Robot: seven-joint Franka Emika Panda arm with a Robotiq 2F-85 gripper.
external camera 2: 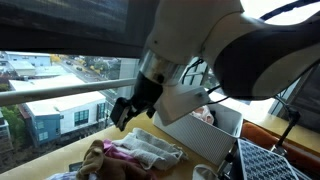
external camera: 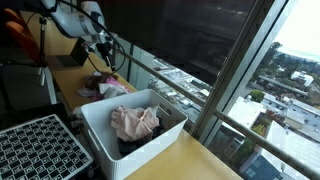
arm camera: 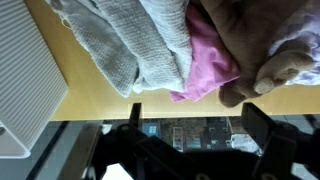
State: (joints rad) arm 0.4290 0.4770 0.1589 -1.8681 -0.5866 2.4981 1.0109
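My gripper [external camera 2: 127, 108] hangs open and empty above a pile of clothes [external camera 2: 135, 152] on the wooden table by the window. In the wrist view the gripper [arm camera: 195, 118] shows two spread dark fingers with nothing between them. Just beyond them lie grey knit cloth [arm camera: 120, 45], a pink cloth [arm camera: 212, 65] and a brown plush toy [arm camera: 250, 40]. In an exterior view the gripper [external camera: 104, 50] is over the same pile [external camera: 112, 85] at the far end of the table.
A white bin [external camera: 100, 130] holding pinkish cloth [external camera: 135, 122] stands mid-table; it also shows in an exterior view [external camera 2: 205, 135]. A black-and-white checkered board [external camera: 40, 150] sits beside it. Window glass and a railing [external camera 2: 60, 90] border the table edge.
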